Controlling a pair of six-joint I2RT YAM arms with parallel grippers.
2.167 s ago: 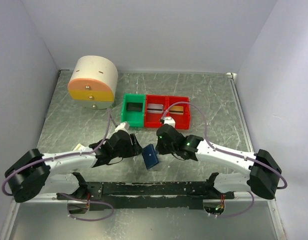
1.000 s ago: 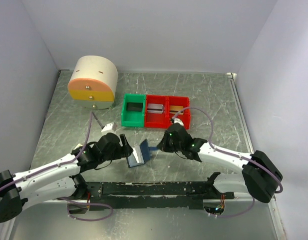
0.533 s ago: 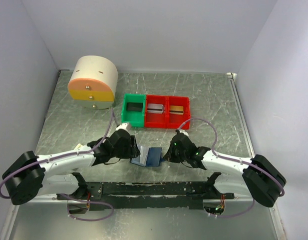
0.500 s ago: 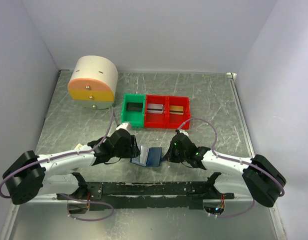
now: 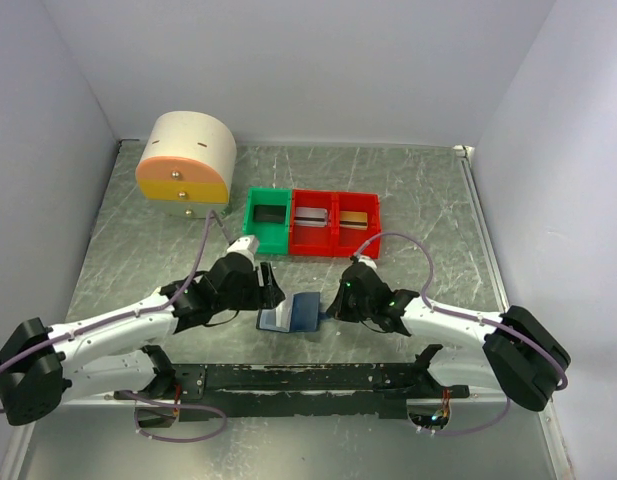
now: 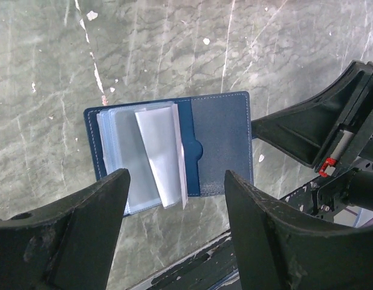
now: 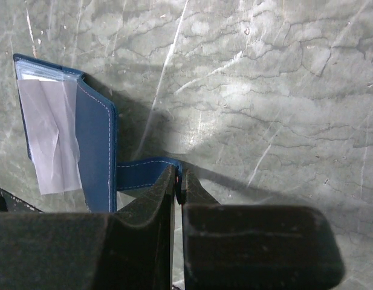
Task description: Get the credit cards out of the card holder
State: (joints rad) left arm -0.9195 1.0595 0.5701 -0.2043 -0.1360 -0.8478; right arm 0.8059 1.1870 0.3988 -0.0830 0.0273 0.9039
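The dark navy card holder lies open and flat on the table between my grippers. In the left wrist view its right half is bare navy, and pale grey leaves stand up from its left half. I cannot tell whether they are credit cards or sleeves. My left gripper is open and empty just above the holder's left side, its jaws wide apart. My right gripper is shut on the holder's strap tab, low at the table.
A green bin and two joined red bins stand behind the holder. The red bins hold a flat pale grey piece and a gold-tan piece. A round cream drawer unit is at the back left.
The holder went from closed and lifted between both grippers to open and flat on the table. My left gripper let go and now hovers over it. My right gripper still pinches the strap.
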